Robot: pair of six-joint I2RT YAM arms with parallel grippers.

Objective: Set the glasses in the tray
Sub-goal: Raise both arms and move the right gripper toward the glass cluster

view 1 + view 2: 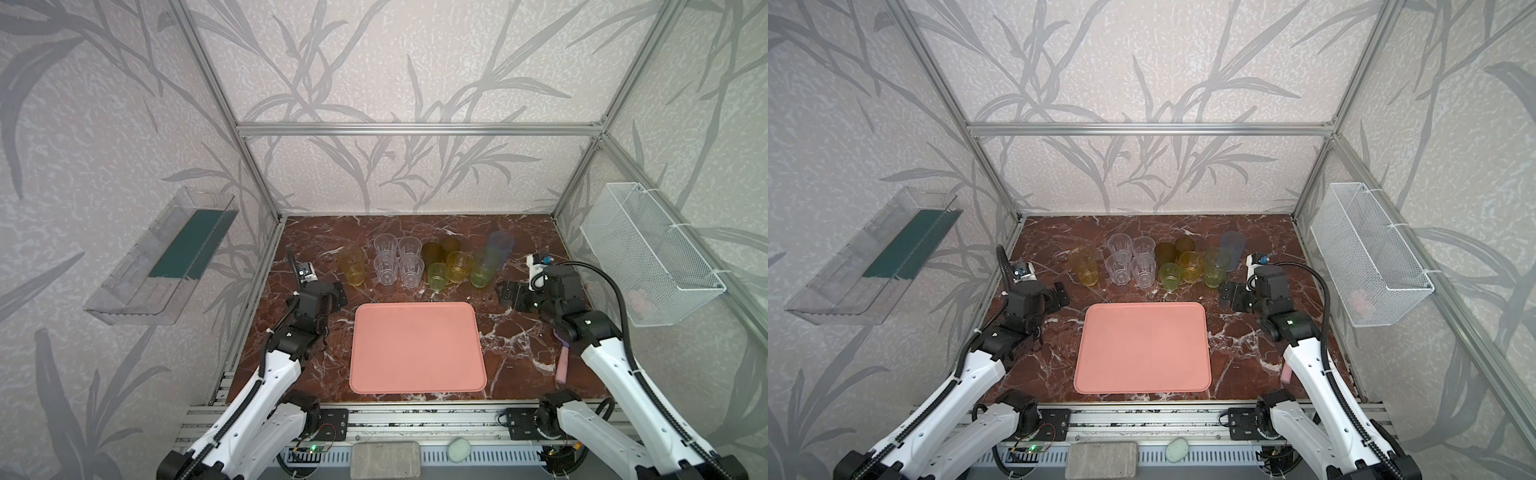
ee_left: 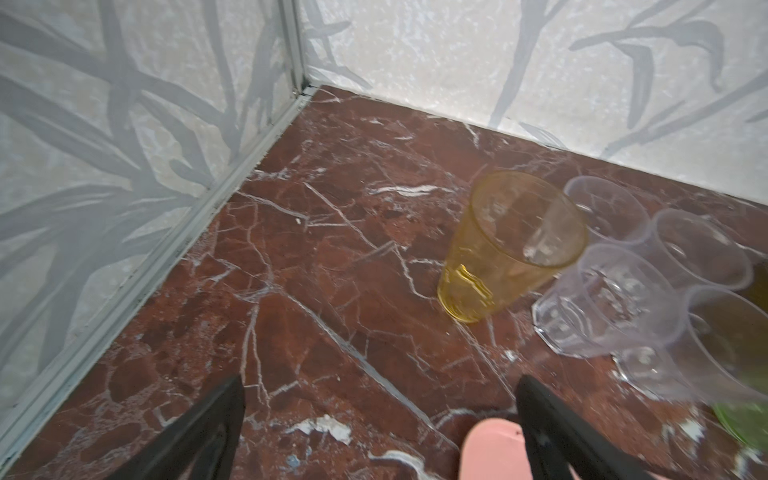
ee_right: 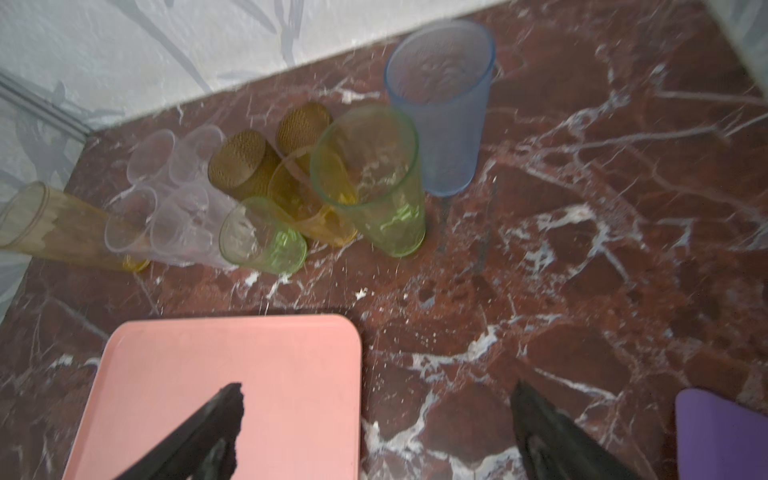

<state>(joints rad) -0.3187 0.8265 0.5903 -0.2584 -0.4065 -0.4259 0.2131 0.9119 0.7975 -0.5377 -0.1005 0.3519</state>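
- Glasses [image 1: 410, 271]: clustered on the desk [image 1: 332, 374] at frame centre, above the tray [image 1: 417, 349] in both top views.
- Left tool [image 2: 378, 384]: jaws apart, near the yellow glass [image 2: 511, 245].
- Right tool [image 3: 378, 386]: jaws apart, right of the tray's corner.

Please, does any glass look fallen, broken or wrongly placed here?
None lies tipped or spilled. Only the two amber glasses look odd: their tops seem closed, as if standing mouth down, unlike the others.
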